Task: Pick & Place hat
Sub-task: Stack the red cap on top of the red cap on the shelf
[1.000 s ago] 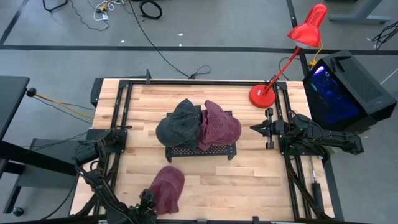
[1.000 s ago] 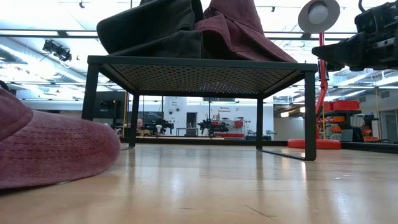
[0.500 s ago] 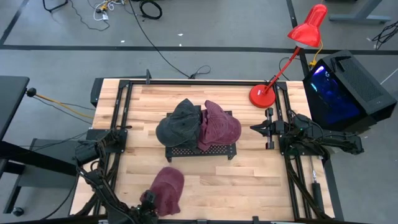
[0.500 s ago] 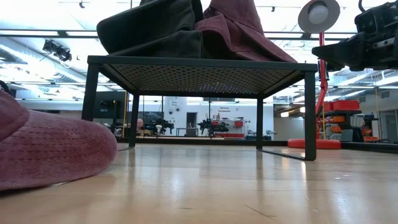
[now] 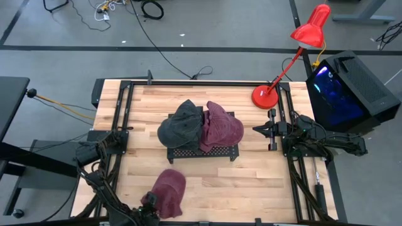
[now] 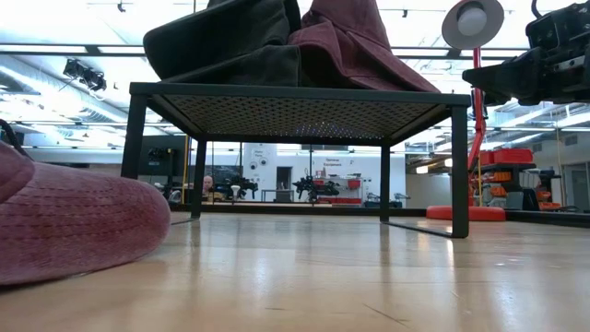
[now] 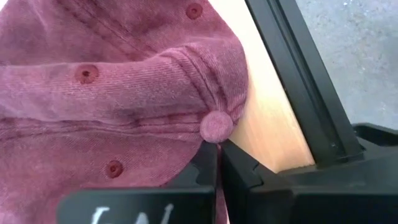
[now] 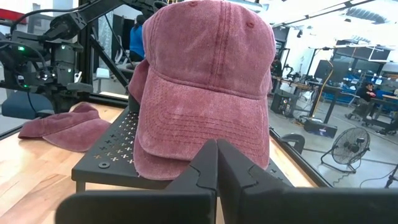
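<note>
Spanning the work area: the pale wooden table [image 5: 207, 179] carries everything, framed by dark rails on which the two arms stand at either side.
Rack: the black perforated metal stand [image 5: 202, 152] sits mid-table as a raised shelf; it appears to be where hats are stacked, so it is probably the place target.
Lamp: the red desk lamp [image 5: 265, 96] stands on the far right corner, well apart from the rack and out of the arms' way.
Hats on rack: a dark grey cotton cap [image 5: 179, 123] and a faded maroon cotton cap [image 5: 221, 127] lie side by side and touching on top of the rack; they look already placed.
Task hat: the third cap, a maroon washed-cotton baseball cap [image 5: 168, 190], lies on the table near its front edge, in front of the rack and apart from it, so it is still to be moved.
Left gripper [image 7: 217, 163]: it is at the near edge of that cap, fingers pinched together on the fabric just below the crown's top button, a thin fold being the easiest hold on soft cloth. A lift looks like the next step; the pinch is small, so the cloth may slip.
Right gripper [image 8: 217, 163]: fingers pressed together, empty, waiting at the table's right side, facing the rack.
</note>
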Motion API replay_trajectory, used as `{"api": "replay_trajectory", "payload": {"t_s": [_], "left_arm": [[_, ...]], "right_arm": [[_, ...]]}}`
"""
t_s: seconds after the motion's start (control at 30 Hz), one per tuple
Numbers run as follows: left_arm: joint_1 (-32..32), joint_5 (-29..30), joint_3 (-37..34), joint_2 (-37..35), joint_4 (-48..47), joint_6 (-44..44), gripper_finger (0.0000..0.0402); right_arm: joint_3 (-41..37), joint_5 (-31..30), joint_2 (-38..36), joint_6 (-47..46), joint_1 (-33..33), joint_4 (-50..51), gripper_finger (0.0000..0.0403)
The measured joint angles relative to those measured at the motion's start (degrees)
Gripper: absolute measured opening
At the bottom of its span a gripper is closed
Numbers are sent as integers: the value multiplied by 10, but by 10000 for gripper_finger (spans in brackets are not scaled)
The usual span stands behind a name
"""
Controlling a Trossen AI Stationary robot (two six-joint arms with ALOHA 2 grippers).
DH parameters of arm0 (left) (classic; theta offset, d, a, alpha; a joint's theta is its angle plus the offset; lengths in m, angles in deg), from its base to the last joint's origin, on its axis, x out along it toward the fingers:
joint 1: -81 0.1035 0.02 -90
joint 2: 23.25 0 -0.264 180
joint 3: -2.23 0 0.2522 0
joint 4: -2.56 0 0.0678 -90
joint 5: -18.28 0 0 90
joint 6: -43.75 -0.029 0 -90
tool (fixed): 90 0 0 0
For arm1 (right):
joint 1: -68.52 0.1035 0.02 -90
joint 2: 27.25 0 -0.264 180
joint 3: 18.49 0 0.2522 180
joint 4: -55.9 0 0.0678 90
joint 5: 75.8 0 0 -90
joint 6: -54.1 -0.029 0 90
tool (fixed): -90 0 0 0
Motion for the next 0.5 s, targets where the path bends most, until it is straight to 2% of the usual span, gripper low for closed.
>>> {"api": "replay_trajectory", "payload": {"t_s": [0.27, 0.5], "left_arm": [[0, -2, 0, -44, -40, 4, 6], [1, 28, 0, -101, -89, 5, 6]], "right_arm": [[0, 0, 0, 0, 0, 0, 4], [0, 0, 0, 0, 0, 0, 4]]}}
